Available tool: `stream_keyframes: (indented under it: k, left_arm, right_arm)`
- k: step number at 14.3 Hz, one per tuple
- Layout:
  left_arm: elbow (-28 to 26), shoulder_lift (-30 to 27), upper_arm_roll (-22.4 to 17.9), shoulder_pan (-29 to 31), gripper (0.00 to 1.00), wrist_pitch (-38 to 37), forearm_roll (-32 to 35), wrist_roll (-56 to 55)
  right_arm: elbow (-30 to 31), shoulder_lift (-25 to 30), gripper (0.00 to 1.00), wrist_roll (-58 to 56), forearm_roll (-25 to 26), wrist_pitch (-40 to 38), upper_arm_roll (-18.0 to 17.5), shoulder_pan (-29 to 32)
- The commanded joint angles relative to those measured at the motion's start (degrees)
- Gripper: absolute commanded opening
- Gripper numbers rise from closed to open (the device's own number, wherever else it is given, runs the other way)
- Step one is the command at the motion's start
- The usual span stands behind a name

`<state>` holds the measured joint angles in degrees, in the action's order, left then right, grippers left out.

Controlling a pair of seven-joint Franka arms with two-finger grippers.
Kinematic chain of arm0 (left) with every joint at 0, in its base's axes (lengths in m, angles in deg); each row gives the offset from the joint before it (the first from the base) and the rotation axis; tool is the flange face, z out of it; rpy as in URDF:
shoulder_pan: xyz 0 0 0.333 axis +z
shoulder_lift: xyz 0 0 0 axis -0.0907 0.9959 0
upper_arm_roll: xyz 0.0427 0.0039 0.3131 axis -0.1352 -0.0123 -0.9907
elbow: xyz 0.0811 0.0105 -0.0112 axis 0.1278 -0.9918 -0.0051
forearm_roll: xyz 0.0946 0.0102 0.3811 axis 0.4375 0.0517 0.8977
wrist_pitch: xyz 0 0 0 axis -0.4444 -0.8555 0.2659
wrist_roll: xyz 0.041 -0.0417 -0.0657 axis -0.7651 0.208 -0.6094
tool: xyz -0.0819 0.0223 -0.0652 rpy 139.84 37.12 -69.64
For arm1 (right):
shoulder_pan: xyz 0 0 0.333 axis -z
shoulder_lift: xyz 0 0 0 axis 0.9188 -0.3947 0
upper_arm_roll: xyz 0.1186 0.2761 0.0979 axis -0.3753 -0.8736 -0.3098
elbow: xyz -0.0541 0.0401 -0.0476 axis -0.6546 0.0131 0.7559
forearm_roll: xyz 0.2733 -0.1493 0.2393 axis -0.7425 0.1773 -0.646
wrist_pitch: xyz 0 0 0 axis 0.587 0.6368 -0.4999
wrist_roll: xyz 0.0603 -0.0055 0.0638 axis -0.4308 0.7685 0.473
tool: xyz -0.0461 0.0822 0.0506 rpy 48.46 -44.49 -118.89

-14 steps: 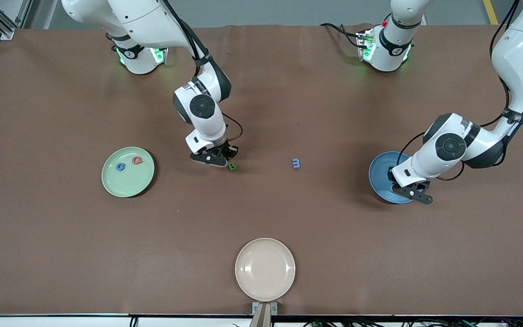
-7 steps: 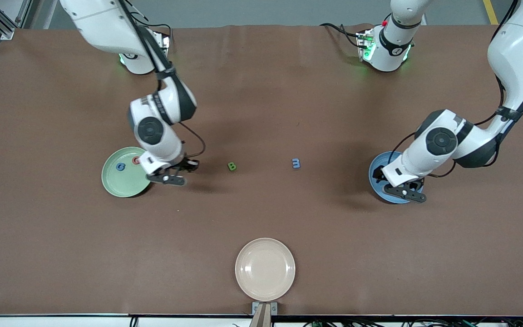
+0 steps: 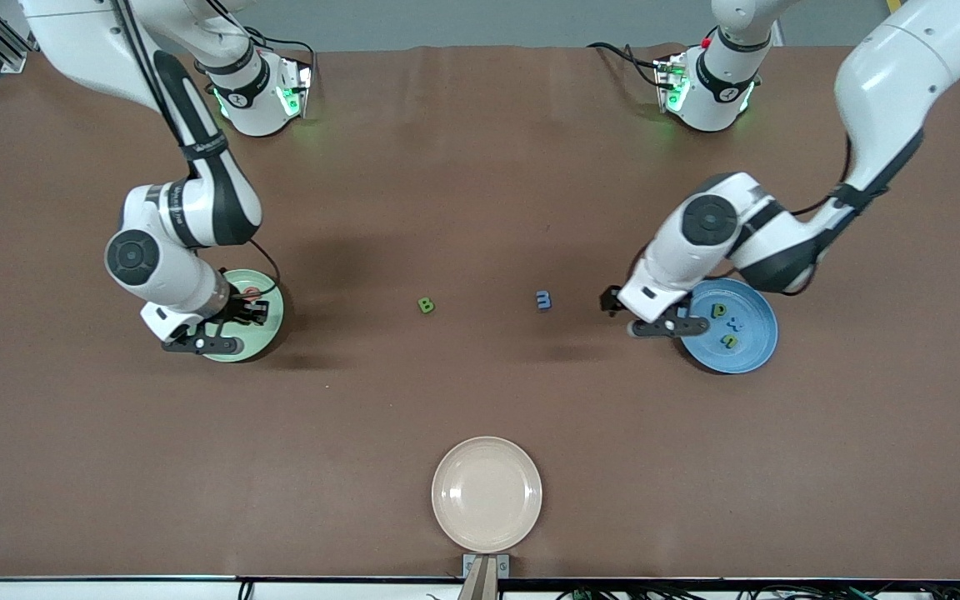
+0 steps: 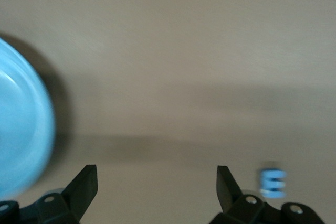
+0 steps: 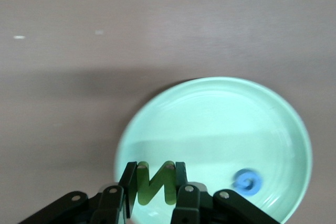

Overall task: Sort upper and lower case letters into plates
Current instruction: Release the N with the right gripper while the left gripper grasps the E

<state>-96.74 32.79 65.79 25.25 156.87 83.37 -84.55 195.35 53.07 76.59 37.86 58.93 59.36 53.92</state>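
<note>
A: How far along is the sorting?

B: Well under way, I'd judge. The right gripper (image 5: 152,195) is clenched on a green N-shaped letter (image 5: 155,182) and hangs over the pale green plate (image 3: 267,312), where a red letter (image 3: 252,292) and a blue letter (image 5: 247,181) lie just under it.

A: And the other arm?

B: The left gripper (image 4: 157,182) is released, jaws spread wide with nothing between them. It hangs over bare table just beside the blue plate (image 3: 759,321), which carries three small letters (image 3: 728,323).

A: What is left?

B: Two letters lie loose on the brown table (image 3: 480,192): the blue m (image 3: 542,300), near the left gripper toward the table's middle, and the green B (image 3: 426,305), between the two grippers. The held letter is not yet set down. A cream plate (image 3: 487,493) sits empty, well apart from both grippers.
</note>
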Motion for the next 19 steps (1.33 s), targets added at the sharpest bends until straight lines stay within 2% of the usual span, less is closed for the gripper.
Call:
stream_keyframes:
  k: [1, 7, 9, 11, 12, 13, 14, 17, 19]
  left_arm:
    - [4.2, -0.1, -5.0, -9.2, 1.00, -1.3, -1.1, -9.6]
    - [12.1, 1.9, -16.9, -28.3, 1.00, -0.7, -7.1, -16.6]
    - [13.6, 3.4, -19.9, -31.8, 1.00, -0.5, -7.3, -16.6]
    - [13.8, 4.8, -20.5, -32.6, 1.00, 1.2, -7.2, -16.7]
    - [13.7, 5.1, -20.6, -32.6, 1.00, 1.9, -7.0, -16.7]
    - [13.7, 5.5, -20.8, -32.6, 1.00, 2.6, -6.8, -16.6]
    - [13.6, 5.8, -20.8, -32.6, 1.00, 3.0, -6.6, -16.6]
    - [13.3, 6.8, -20.8, -32.5, 0.97, 3.1, -6.4, -15.8]
    - [13.3, 6.8, -20.8, -32.5, 0.84, 3.1, -6.4, -15.7]
  right_arm:
    - [4.2, 0.4, 0.00, -1.2, 0.2, 5.5, -1.3, 1.7]
    - [4.2, -0.8, 0.02, -1.1, 0.2, 5.4, -1.3, 1.8]
    - [4.2, -1.4, 0.02, -1.1, 0.1, 5.4, -1.3, 1.8]
    - [4.2, -1.9, 0.05, -1.1, 0.1, 5.3, -1.3, 1.8]
    - [4.2, -1.9, 0.18, -1.0, 0.1, 4.9, -1.3, 1.8]
    - [4.1, -1.9, 0.62, -1.0, 0.1, 4.7, -1.3, 1.7]
    - [4.0, -1.9, 1.00, -0.8, 0.1, 4.5, -1.4, 1.8]
    - [1.8, -1.2, 1.00, -0.1, -0.3, -0.1, -1.5, 1.1]
    - [-0.1, -0.5, 1.00, 2.3, -0.9, -4.1, -1.9, 0.8]
